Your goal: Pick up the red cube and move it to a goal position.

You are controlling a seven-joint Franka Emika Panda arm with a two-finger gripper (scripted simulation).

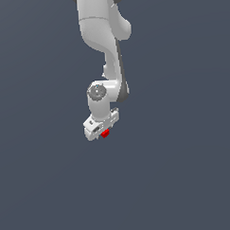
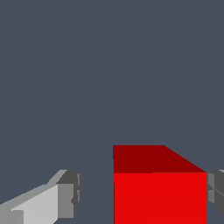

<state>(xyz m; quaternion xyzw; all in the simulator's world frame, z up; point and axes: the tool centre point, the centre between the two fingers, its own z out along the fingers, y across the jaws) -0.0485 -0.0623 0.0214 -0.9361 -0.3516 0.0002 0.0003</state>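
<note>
The red cube (image 1: 105,133) shows as a small bright red block just under the white gripper (image 1: 103,130), which points straight down from the arm. In the wrist view the red cube (image 2: 159,192) sits between the two fingers of the gripper (image 2: 142,194). One grey finger pad (image 2: 72,192) stands apart from the cube with a clear gap. The other pad (image 2: 215,192) is at the cube's opposite face, touching or nearly so. The jaws are open around the cube.
The white arm (image 1: 101,37) comes down from the top of the exterior view. The surroundings are a plain dark grey-blue surface (image 1: 185,170) with no other objects or edges in view.
</note>
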